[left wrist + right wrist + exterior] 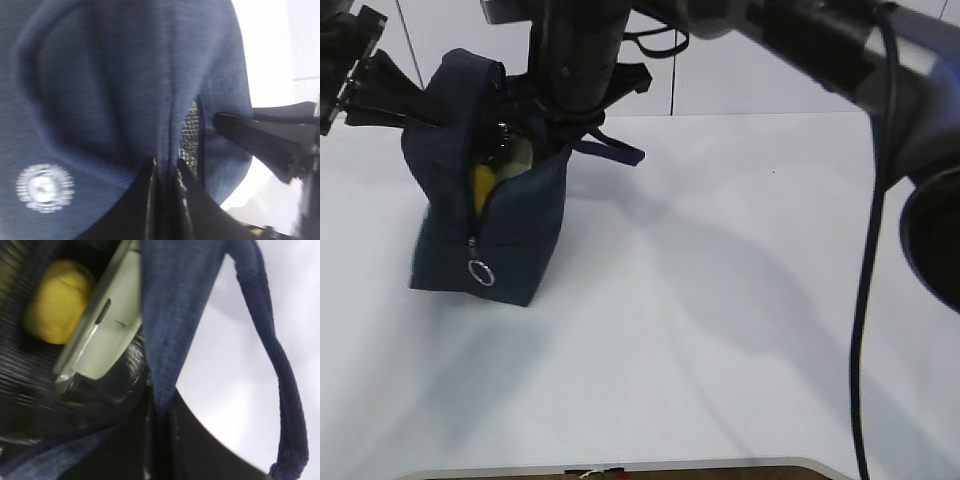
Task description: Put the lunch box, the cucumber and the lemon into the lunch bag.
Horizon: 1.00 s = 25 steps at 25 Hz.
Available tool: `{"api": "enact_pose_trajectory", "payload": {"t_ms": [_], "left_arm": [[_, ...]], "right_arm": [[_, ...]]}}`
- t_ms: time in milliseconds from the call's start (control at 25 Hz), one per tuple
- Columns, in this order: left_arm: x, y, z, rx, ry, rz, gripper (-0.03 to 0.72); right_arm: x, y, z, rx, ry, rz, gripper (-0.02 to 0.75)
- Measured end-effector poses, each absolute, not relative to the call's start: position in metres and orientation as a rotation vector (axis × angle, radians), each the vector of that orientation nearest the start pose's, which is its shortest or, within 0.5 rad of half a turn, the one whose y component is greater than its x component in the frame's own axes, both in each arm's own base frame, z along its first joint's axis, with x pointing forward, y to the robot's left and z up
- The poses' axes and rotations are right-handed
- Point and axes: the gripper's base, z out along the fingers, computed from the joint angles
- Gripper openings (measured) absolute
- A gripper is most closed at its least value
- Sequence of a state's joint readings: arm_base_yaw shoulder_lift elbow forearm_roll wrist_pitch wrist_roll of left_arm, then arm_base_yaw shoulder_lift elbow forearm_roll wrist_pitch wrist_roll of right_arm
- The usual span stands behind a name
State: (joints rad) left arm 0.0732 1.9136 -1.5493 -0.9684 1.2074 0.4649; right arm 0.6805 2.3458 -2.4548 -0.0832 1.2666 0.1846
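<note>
Exterior view: the lunch bag point(520, 225) is held up over the far left of the table point(740, 330), with the lemon point(482, 187) and the lunch box point(518, 155) seen inside; the cucumber can't be made out. Each side of the rim is pinched by a closed gripper, left gripper point(165, 167) and right gripper point(159, 407). Pretty floppy fabric, so it's probably best grabbed at the rim or the handle point(280, 390).

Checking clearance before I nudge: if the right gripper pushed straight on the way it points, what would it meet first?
The right gripper is shut on the lunch bag wall; pushing on, it probably meets more fabric; depth is unclear.
</note>
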Motion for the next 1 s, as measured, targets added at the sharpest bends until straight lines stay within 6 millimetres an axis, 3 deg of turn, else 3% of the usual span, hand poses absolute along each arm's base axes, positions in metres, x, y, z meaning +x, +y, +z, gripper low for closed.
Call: {"api": "enact_pose_trajectory", "payload": {"t_ms": [280,400,680,1000], "left_arm": [[0.395,-0.089,0.275,0.182,2.567,-1.286,0.007],[0.392,-0.102,0.276,0.218,2.569,-1.308,0.007],[0.385,-0.127,0.276,0.299,2.58,-1.329,0.007],[0.382,-0.15,0.272,0.341,2.577,-1.304,0.007]], "right_arm": [[0.38,0.296,0.348,-0.671,2.467,0.174,0.018],[0.371,0.282,0.358,-0.676,2.467,0.096,0.018],[0.361,0.26,0.344,-0.715,2.514,-0.118,0.017],[0.363,0.256,0.337,-0.732,2.511,-0.192,0.017]]}}
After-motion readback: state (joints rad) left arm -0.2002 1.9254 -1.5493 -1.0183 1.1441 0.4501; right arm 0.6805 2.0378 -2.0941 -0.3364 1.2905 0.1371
